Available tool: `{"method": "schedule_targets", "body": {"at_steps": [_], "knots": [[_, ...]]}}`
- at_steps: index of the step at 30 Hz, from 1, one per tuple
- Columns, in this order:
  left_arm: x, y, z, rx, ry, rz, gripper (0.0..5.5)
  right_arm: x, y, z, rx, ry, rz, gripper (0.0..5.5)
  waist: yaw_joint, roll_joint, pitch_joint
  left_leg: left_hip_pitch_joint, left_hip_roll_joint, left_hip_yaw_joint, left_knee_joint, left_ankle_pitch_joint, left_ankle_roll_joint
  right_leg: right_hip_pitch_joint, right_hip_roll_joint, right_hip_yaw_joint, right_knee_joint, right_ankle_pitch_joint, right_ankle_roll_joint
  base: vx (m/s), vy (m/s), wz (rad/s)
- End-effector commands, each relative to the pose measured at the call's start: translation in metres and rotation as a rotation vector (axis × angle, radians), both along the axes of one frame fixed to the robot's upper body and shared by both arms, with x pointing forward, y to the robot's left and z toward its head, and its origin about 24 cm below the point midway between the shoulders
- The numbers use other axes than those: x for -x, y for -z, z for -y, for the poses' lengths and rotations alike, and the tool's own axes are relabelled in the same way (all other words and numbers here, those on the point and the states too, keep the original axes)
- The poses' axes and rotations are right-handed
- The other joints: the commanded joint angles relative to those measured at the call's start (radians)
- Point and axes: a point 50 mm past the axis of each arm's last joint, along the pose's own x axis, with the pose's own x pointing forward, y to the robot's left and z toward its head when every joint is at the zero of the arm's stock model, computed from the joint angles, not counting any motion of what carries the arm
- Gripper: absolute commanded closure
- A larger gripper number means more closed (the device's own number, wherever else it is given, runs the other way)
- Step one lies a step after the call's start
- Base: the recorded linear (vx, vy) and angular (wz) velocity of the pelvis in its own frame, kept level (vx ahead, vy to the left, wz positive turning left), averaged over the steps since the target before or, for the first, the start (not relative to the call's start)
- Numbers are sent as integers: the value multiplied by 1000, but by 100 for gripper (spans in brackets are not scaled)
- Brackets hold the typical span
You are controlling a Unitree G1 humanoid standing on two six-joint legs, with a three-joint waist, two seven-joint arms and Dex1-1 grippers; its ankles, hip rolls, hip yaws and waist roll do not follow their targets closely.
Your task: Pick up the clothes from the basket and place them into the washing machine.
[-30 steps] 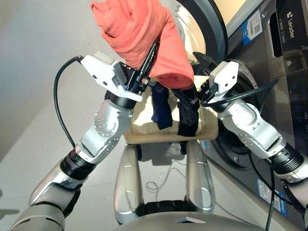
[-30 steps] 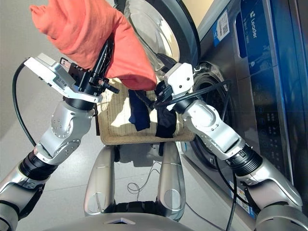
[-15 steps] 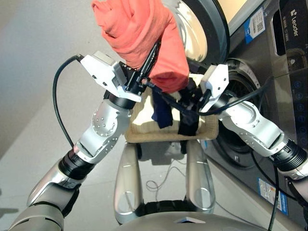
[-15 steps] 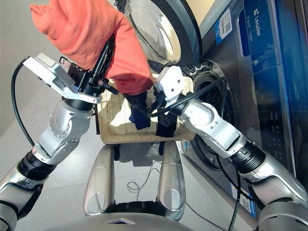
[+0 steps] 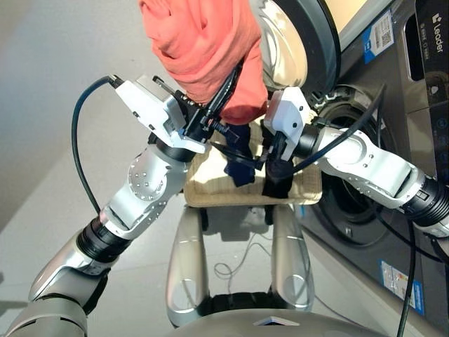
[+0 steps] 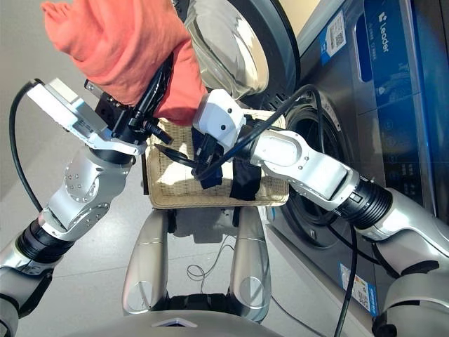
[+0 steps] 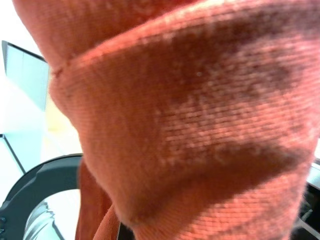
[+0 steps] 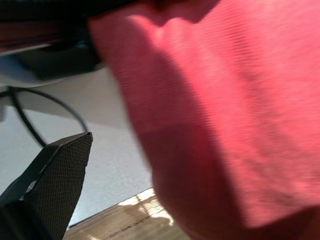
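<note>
L pincer (image 5: 226, 88) is up high, pinching the red garment (image 5: 207, 45), which hangs bunched above the basket (image 5: 210, 186). Navy garment (image 5: 240, 172) and black garment (image 5: 277, 184) lie in the basket. R pincer (image 5: 270, 160) sits just under the red cloth, over the basket; can't tell its fingers. Washer (image 6: 365, 105) on the right, door (image 6: 242, 42) swung open.
</note>
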Motion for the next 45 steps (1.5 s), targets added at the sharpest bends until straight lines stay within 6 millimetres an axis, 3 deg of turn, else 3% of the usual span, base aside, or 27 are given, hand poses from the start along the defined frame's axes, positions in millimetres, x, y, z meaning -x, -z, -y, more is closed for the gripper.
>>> {"method": "schedule_targets", "body": {"at_steps": [1, 14, 28, 29, 30, 31, 32, 33, 45], "knots": [[33, -28, 9, 70, 158, 171, 550, 16, -50, -12, -71, -88, 213, 0, -5, 21, -15, 57, 11, -5, 47, -44, -22, 28, 11, 5, 2, 9, -5, 0, 0, 0], [32, -24, 9, 37, 167, 142, 550, 11, -62, -6, -114, -16, 295, 0, -7, 19, -15, 49, 10, -7, 51, -45, -19, 24, 13, 5, 2, 9, -7, 0, 0, 0], [28, -24, 8, 52, 141, 123, 550, 9, -69, -6, -302, 52, 350, 0, -11, 26, -15, 42, 12, -5, 57, -49, -15, 13, 20, 10, 10, 5, -10, 0, 0, 0], [28, -23, 8, 51, 139, 120, 550, 10, -68, -7, -313, 50, 344, 56, -11, 26, -15, 39, 12, -5, 60, -49, -14, 11, 20, 10, 12, 5, -11, 0, 0, 0], [27, -22, 9, 49, 134, 114, 550, 10, -66, -7, -332, 48, 334, 302, -13, 27, -15, 38, 11, -5, 61, -50, -14, 12, 20, 10, 11, 5, -11, 0, 0, 0], [27, -22, 9, 52, 131, 115, 550, 11, -66, -7, -343, 49, 334, 438, -13, 27, -15, 37, 11, -5, 61, -50, -14, 12, 20, 10, 11, 4, -11, 0, 0, 0], [27, -23, 9, 53, 129, 116, 550, 11, -66, -7, -348, 47, 333, 477, -13, 27, -15, 36, 10, -5, 63, -50, -14, 10, 20, 10, 12, 5, -12, 0, 0, 0], [27, -23, 9, 53, 129, 116, 550, 11, -66, -7, -348, 47, 333, 550, -13, 27, -15, 36, 10, -5, 63, -50, -14, 10, 20, 10, 13, 4, -12, 0, 0, 0], [27, -22, 8, 69, 120, 114, 550, 12, -62, -7, -370, 53, 333, 550, -13, 26, -15, 29, 10, -6, 70, -50, -13, 5, 20, 11, 18, 4, -11, 0, 0, 0]]}}
